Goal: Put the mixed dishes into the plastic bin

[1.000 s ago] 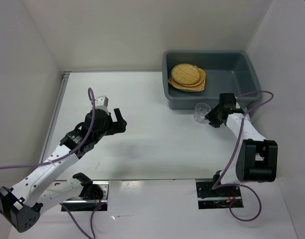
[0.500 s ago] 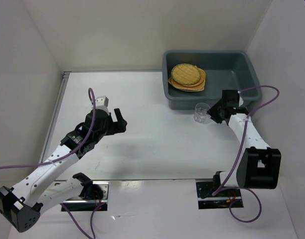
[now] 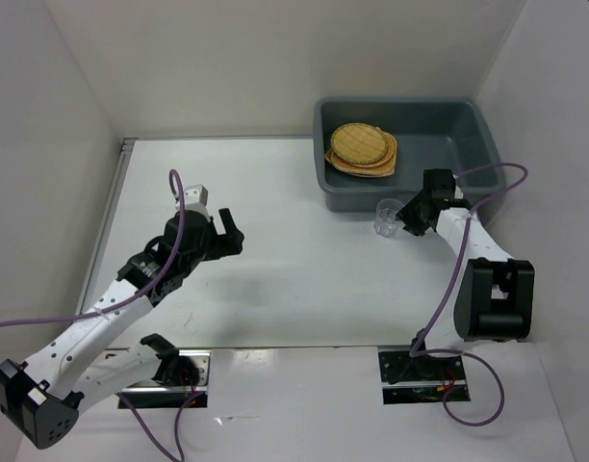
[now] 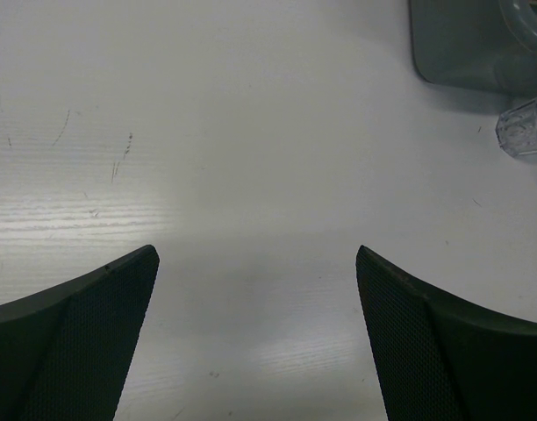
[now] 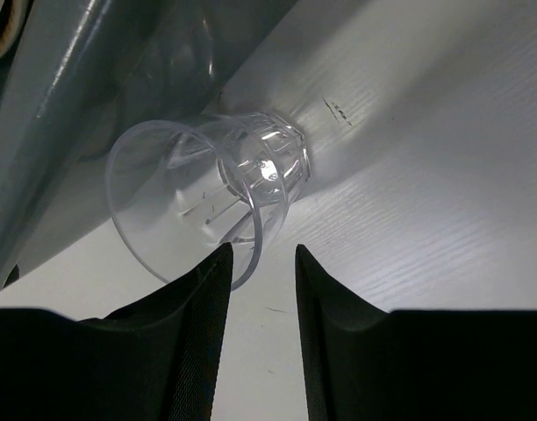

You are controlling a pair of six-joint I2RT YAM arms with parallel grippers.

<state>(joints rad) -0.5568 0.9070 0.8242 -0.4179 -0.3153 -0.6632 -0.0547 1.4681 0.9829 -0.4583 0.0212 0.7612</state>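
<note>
1. Glass cup point(image 3: 388, 218): it stands upright on the table point(image 3: 294, 260), base down and mouth up, with its long axis vertical to the tabletop. It is outside the plastic bin point(image 3: 320, 144), just beside the bin's near wall.

2. Right gripper point(image 5: 262, 259): my fingers are narrowly apart and straddle the near part of the cup's rim. One finger is in front of the mouth and the other is outside the wall. Whether they press on the glass cannot be determined from the wrist view.

3. Left gripper point(image 4: 257, 250): my fingers are spread wide and hold nothing. It hangs over bare table, well apart from the cup and the bin.

4. Bin contents: one stack of woven plates point(image 3: 362, 150) lies flat, faces up, in the left part of the bin floor. The top plate is round. Edges of the lower plates project on the right side, but their number cannot be determined.
</note>
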